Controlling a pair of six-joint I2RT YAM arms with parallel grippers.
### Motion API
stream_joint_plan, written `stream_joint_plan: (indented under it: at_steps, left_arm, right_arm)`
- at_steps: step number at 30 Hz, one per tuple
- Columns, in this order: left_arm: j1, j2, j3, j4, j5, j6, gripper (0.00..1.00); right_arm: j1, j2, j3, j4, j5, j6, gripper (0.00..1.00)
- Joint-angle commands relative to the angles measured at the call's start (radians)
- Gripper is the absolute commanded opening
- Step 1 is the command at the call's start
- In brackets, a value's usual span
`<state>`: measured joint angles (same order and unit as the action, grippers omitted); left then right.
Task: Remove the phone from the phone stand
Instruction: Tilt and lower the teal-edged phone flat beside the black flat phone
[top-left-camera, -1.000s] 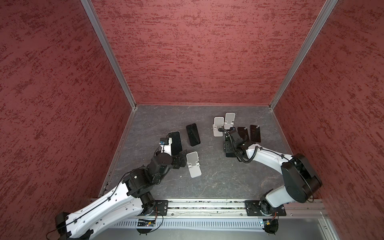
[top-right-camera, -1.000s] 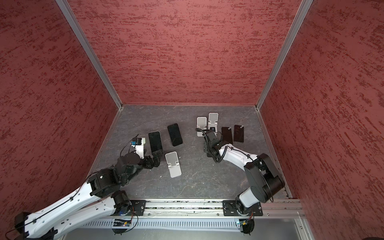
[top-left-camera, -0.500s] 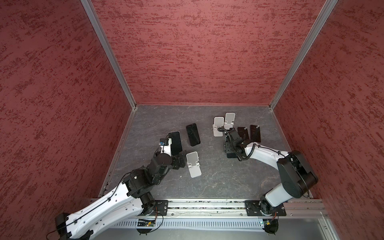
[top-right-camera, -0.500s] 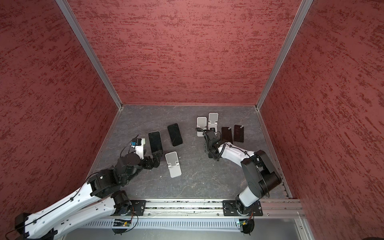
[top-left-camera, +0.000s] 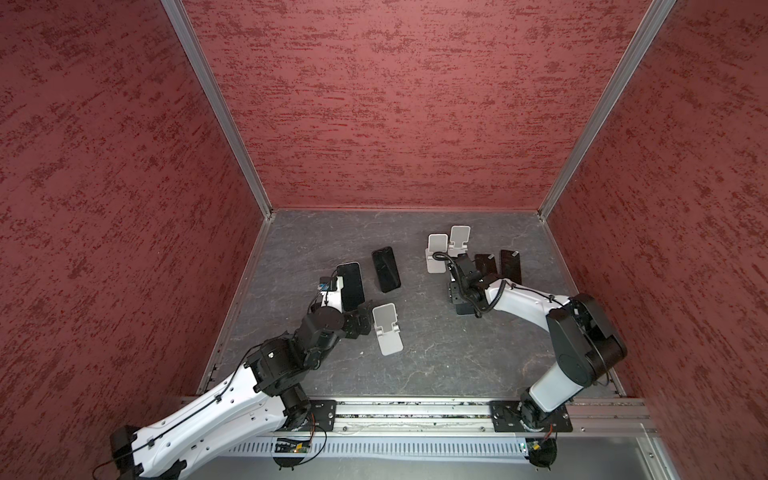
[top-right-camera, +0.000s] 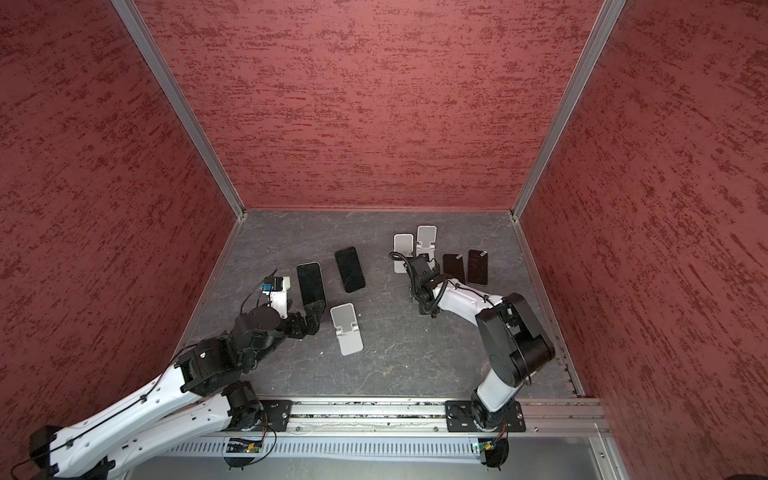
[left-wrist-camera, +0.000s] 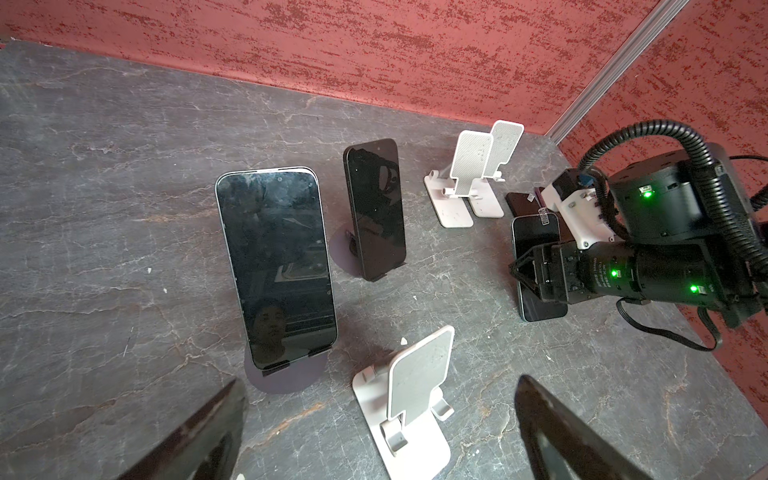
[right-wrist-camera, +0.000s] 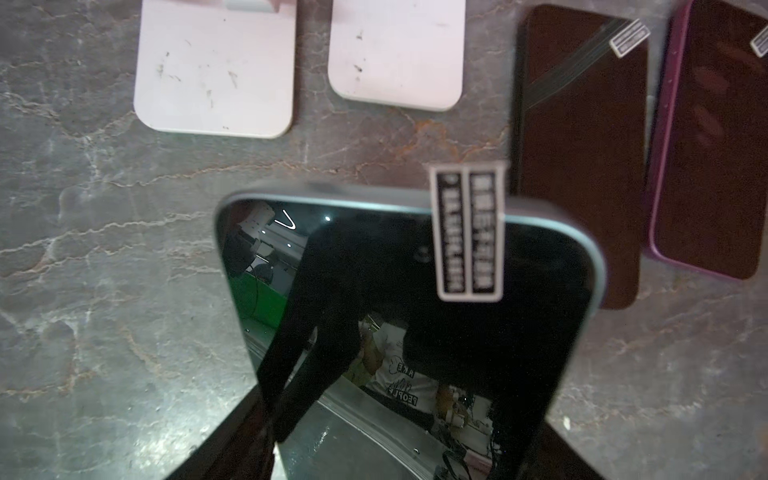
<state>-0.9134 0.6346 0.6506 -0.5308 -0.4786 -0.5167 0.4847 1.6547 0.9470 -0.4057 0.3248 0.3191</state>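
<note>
Two black phones lean upright on dark round-based phone stands: one (top-left-camera: 351, 286) (left-wrist-camera: 274, 266) just beyond my left gripper, the other (top-left-camera: 385, 269) (left-wrist-camera: 376, 208) further back. My left gripper (top-left-camera: 361, 316) (left-wrist-camera: 380, 384) is open and holds nothing, with an empty white stand (top-left-camera: 386, 328) (left-wrist-camera: 411, 395) in front of it. My right gripper (top-left-camera: 459, 297) (right-wrist-camera: 399, 436) is shut on a blue-edged phone (right-wrist-camera: 374, 257) (left-wrist-camera: 536, 237), held low over the floor and off any stand. Whether this phone touches the floor I cannot tell.
Two empty white stands (top-left-camera: 436, 253) (top-left-camera: 459, 241) stand side by side at the back. Two dark phones (top-left-camera: 484, 266) (top-left-camera: 510, 266) lie flat to their right, close behind the right gripper. Red walls enclose the grey floor (top-left-camera: 436, 357).
The right arm's elbow has swung a little toward the back and left while its gripper stayed about in place with the phone. The left arm has not moved.
</note>
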Motion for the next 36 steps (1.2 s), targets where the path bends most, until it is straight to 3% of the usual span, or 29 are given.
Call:
stream_joint_plan:
  at_steps: [1, 36]
  left_arm:
    - [0.007, -0.007, -0.013, 0.006, -0.008, -0.002, 1.0]
    - [0.01, -0.016, -0.012, 0.006, -0.009, 0.001, 1.0]
  right_arm:
    - [-0.014, 0.024, 0.041, -0.04, 0.048, -0.015, 0.66]
    - [-0.067, 0.19, 0.13, -0.099, -0.068, -0.037, 0.68]
